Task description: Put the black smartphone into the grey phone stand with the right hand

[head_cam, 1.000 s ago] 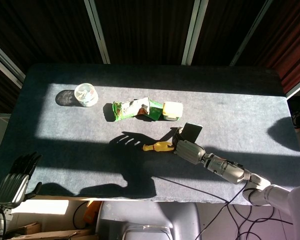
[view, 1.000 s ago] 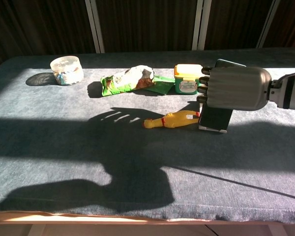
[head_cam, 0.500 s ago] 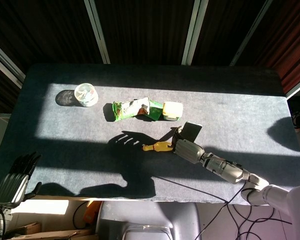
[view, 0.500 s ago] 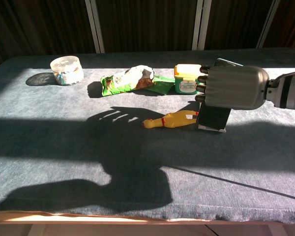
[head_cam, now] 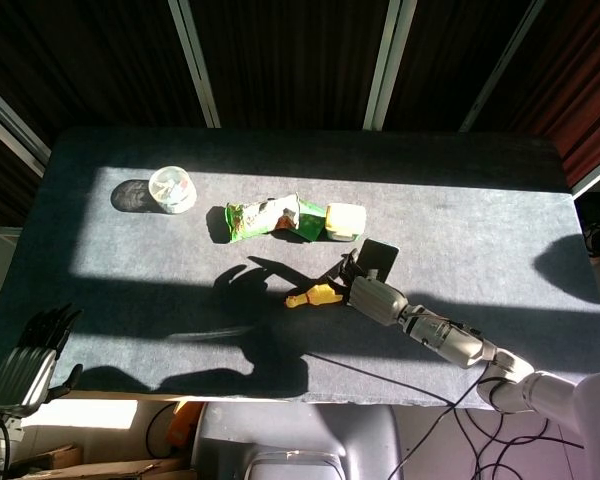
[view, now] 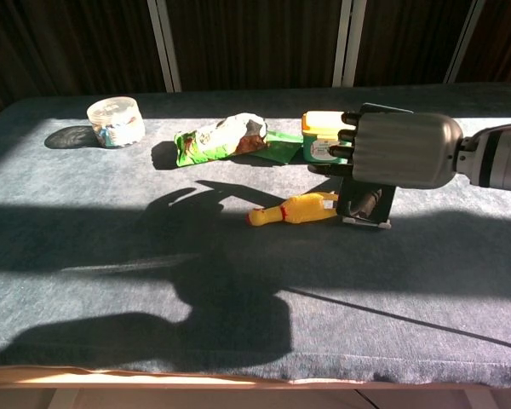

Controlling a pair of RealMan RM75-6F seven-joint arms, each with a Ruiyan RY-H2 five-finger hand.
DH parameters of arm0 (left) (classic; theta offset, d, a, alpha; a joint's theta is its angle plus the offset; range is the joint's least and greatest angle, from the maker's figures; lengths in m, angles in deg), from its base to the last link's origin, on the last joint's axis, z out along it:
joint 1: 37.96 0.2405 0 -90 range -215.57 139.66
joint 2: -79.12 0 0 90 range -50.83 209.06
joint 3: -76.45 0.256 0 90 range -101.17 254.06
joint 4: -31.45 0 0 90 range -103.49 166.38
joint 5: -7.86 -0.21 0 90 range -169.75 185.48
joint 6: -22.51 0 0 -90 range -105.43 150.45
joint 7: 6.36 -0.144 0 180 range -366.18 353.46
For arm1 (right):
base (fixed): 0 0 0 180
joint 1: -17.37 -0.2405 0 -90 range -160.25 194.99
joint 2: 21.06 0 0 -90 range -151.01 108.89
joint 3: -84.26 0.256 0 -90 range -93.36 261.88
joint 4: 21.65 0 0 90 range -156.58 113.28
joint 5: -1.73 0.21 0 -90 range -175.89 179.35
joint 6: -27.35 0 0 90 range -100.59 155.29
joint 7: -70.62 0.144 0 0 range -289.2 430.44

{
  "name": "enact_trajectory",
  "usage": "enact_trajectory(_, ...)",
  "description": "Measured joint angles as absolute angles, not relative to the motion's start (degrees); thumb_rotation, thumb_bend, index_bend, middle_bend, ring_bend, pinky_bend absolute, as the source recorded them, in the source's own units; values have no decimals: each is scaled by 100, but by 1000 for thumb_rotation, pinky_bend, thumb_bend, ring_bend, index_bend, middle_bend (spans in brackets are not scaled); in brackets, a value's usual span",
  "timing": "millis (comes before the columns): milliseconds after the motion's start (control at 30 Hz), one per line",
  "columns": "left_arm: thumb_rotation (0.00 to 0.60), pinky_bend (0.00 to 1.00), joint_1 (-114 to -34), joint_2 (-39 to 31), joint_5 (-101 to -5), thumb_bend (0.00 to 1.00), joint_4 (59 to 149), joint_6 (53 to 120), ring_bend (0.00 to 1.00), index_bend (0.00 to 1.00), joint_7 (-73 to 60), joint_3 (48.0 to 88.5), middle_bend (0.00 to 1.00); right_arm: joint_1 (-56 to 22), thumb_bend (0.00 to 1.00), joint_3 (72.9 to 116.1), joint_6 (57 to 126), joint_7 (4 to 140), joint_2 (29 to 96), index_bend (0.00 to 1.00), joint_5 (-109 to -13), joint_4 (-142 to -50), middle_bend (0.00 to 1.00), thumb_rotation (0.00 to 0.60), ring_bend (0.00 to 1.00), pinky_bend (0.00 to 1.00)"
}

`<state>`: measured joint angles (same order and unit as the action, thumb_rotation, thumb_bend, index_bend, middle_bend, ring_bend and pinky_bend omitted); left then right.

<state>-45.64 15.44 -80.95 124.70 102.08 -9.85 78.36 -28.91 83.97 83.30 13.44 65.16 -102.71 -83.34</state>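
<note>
The black smartphone (head_cam: 378, 256) stands nearly upright, just right of centre on the table. My right hand (head_cam: 376, 299) grips it from the near side, with fingers (view: 350, 141) curled over its left edge. In the chest view the right hand (view: 402, 151) covers most of the smartphone (view: 385, 109). Below the hand, the grey phone stand (view: 364, 221) shows only its pale base lip on the cloth, with the phone's lower end at it. My left hand (head_cam: 26, 357) hangs off the table's near left corner, fingers apart and holding nothing.
A yellow rubber chicken (view: 291, 209) lies just left of the stand. Behind it are a yellow-lidded tub (view: 323, 136), a green snack bag (view: 221, 136) and a clear round container (view: 115, 120). A thin cable's shadow crosses the near right of the table.
My right hand has shifted slightly left and away with the smartphone. Its shadow on the cloth has changed shape. The left hand has barely moved.
</note>
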Motion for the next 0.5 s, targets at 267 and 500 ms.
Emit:
enact_trajectory(267,600,0,-4558,1552,-8105,366,12468,10225,0,0,-967,7837,0,-2892,392,8405,8375,1345,6469,0,-10258,-8429,314,600,328,382)
enact_trajectory(500,600,0,-4554,1549,-8123,367,12471,10234,0,0,-981,7844,0,-2846,392,8403,8557,1506,6296,0,-10271,-8656,288,600,300,362)
